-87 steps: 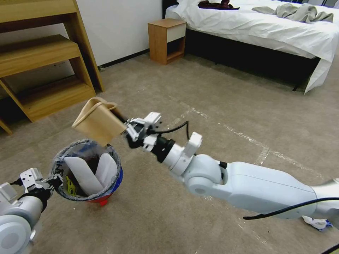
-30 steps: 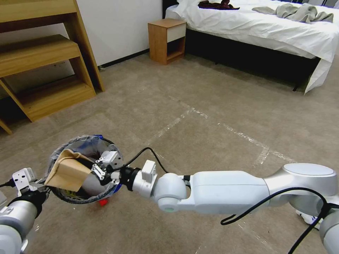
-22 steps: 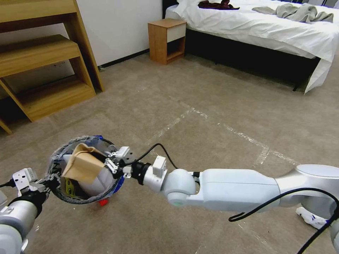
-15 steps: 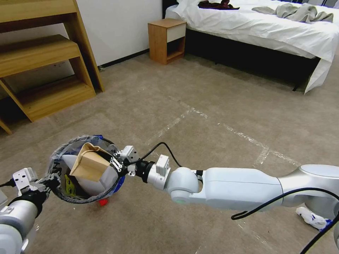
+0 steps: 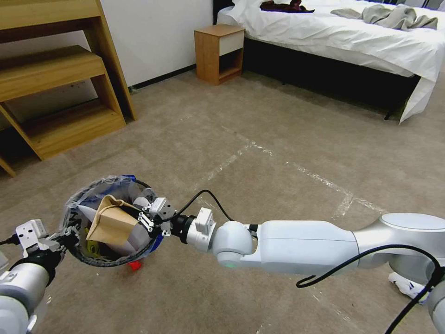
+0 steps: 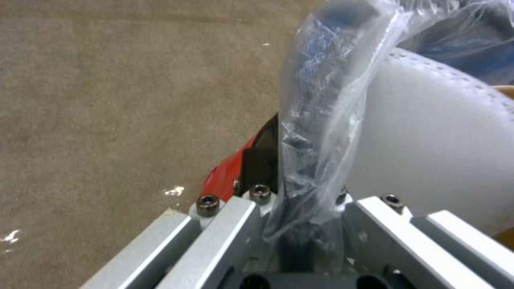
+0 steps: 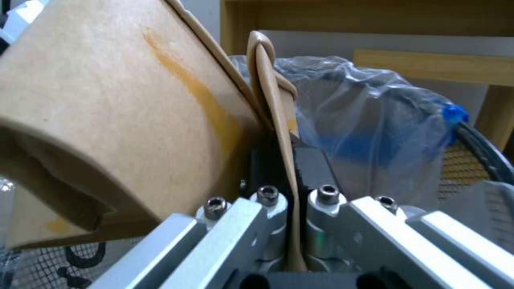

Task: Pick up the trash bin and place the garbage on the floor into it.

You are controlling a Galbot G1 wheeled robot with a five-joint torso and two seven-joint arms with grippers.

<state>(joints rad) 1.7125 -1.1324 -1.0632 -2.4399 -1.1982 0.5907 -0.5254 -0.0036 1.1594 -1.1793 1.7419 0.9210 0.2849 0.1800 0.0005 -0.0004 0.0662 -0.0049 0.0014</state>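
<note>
The trash bin [image 5: 76,204], lined with crinkled grey plastic, hangs just above the floor [image 5: 259,120] at lower left. My left gripper [image 5: 68,233] is shut on its near rim; in the left wrist view the left gripper [image 6: 292,196] pinches liner and rim beside the red base [image 6: 227,176]. My right gripper [image 5: 143,217] reaches over the bin's right rim, shut on a tan paper bag [image 5: 110,223] that lies tilted inside on white slippers [image 5: 134,236]. In the right wrist view the right gripper [image 7: 286,176] clamps the bag's [image 7: 118,120] folded edge.
A white and blue scrap of garbage [image 5: 408,285] lies on the carpet at lower right, behind my right arm. A wooden shelf unit [image 5: 55,93] stands far left, a nightstand [image 5: 219,53] and a bed [image 5: 352,41] at the back. Tape strips [image 5: 301,168] cross the carpet.
My right gripper brought the paper bag down from above the bin into it. Over the last half second it sank slightly lower and leftward. The left gripper and bin stayed put.
</note>
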